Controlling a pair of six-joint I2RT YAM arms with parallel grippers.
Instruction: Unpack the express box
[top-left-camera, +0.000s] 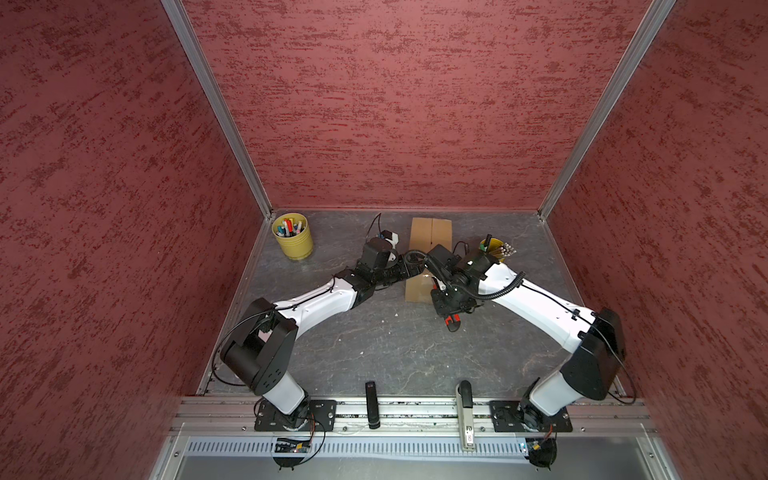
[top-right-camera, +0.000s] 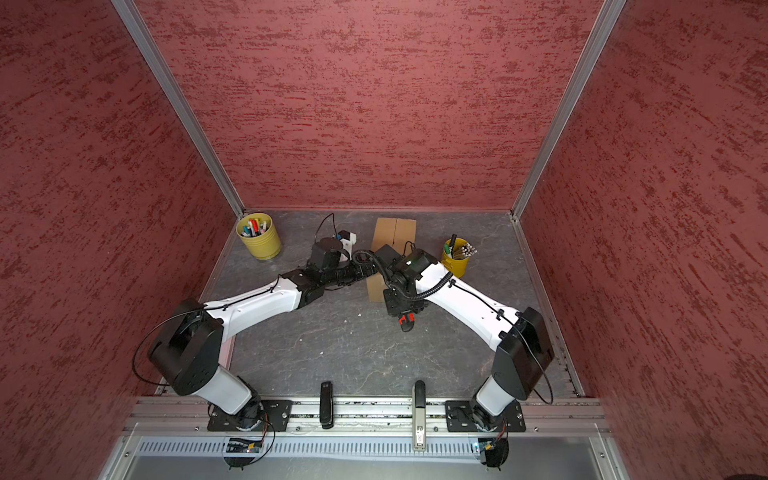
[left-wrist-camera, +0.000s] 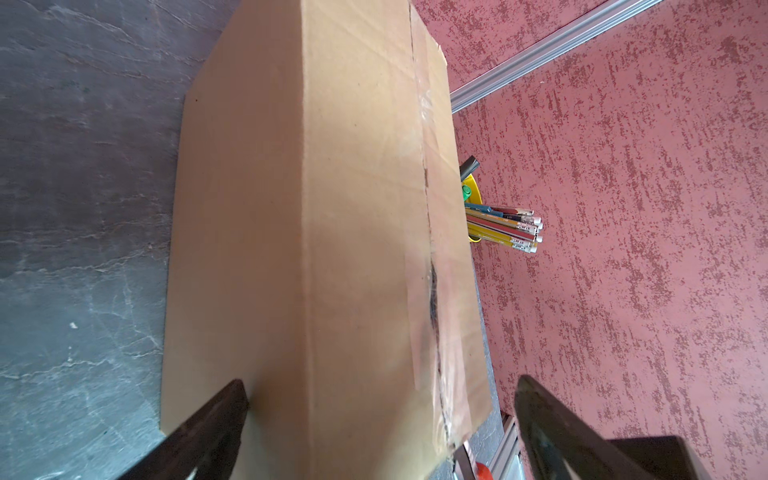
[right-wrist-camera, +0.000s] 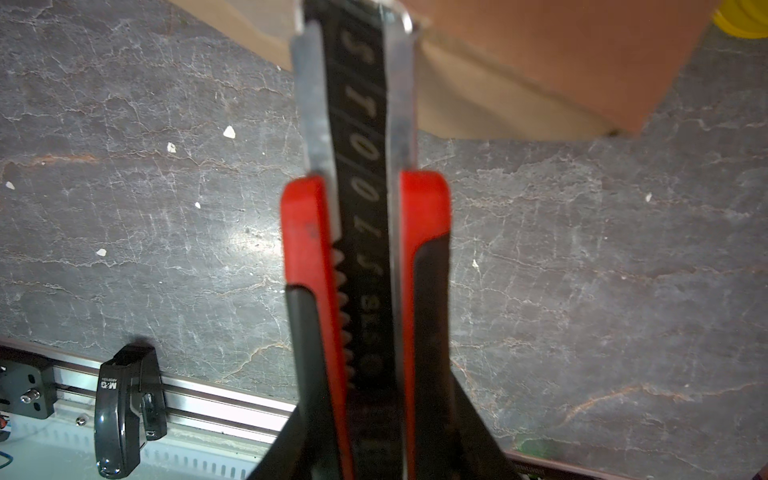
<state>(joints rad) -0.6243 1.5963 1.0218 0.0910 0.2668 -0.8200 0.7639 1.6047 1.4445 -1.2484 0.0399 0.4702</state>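
The express box (top-left-camera: 430, 235) (top-right-camera: 394, 232), a brown carton, lies at the back middle of the table. Clear tape runs along its centre seam (left-wrist-camera: 432, 286), where a dark slit shows. My left gripper (left-wrist-camera: 381, 380) is open and straddles the box's near end. One of its fingers (left-wrist-camera: 216, 424) lies against the box's side face; the other stands clear past the top face. My right gripper (right-wrist-camera: 365, 436) is shut on a red and black utility knife (right-wrist-camera: 365, 208) (top-left-camera: 453, 322). It holds the knife just in front of the box, metal tip pointing toward it.
A yellow cup of markers (top-left-camera: 292, 235) stands at the back left. A yellow cup of pencils (top-left-camera: 494, 249) stands right beside the box. A black stapler (top-left-camera: 372, 405) and a grey stapler (top-left-camera: 464, 411) lie on the front rail. Red walls enclose three sides.
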